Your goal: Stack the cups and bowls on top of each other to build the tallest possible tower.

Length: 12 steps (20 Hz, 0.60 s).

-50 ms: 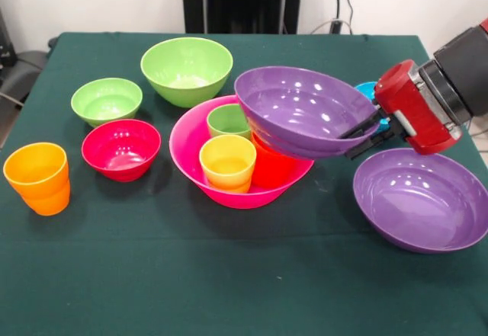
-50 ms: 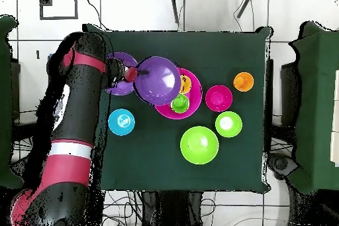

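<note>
My gripper (image 1: 364, 132) is clamped on the rim of a purple bowl (image 1: 305, 111), one finger inside the lip and one outside, and I hold that bowl in the air, tilted, with its open side facing up and toward the camera. Under it sits the pink bowl (image 1: 191, 149) on the table (image 1: 229, 290), the base of the tower, with three cups standing upright in it: yellow cup (image 1: 227, 162), green cup (image 1: 227, 120) and red cup (image 1: 273, 167). What matters now is the offset: the purple bowl hangs over the side of the pink bowl nearer my gripper, covering the red cup and only partly the others, so I judge its centre has to slide further away from my wrist, across the cups, and come level before I let go. The second purple bowl (image 1: 421, 199) lies on the table just beside and below my gripper. The orange cup (image 1: 38, 177), red bowl (image 1: 122, 148), two green bowls and a blue bowl (image 2: 122, 122) stand apart.
</note>
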{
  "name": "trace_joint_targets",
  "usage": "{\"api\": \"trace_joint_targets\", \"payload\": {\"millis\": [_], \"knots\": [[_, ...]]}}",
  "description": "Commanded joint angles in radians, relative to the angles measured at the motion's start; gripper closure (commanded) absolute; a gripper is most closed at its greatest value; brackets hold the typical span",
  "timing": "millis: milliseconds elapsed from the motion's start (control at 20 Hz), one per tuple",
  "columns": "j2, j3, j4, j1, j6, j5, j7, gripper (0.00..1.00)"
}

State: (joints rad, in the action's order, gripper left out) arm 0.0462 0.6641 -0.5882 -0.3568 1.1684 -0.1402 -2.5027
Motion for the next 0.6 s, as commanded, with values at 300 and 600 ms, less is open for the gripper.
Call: {"api": "trace_joint_targets", "payload": {"millis": [300, 600], "knots": [[-0.033, -0.077, -0.018, 0.073, -0.008, -0.004, 0.057, 1.00], [-0.049, -0.114, 0.001, 0.114, 0.024, 0.014, 0.163, 1.00]]}}
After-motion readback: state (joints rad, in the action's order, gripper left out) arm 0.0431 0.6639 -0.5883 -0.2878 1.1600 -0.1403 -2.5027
